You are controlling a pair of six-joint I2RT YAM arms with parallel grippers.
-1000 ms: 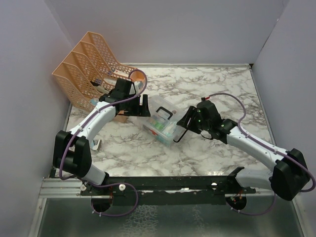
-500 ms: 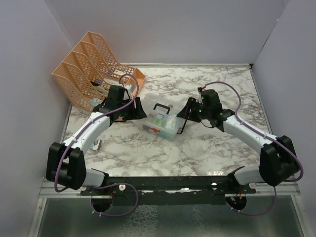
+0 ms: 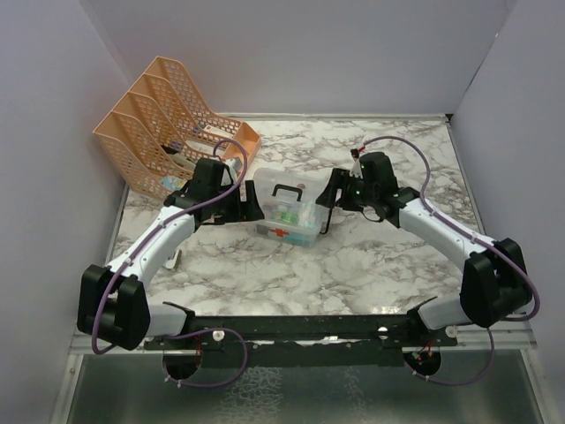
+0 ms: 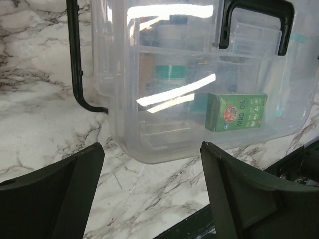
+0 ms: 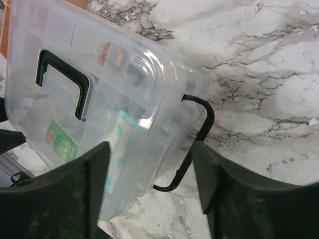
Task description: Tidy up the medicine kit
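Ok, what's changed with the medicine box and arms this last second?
The medicine box straightened from diagonal and slid slightly back. The right gripper moved back too; the left gripper drew toward the near edge. Both jaws open, gripping nothing. The orange rack stayed.

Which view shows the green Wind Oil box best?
Left wrist view: the Wind Oil box lies inside the clear kit, label readable. Right wrist shows it slanted, label unreadable; the top view, too small to tell.
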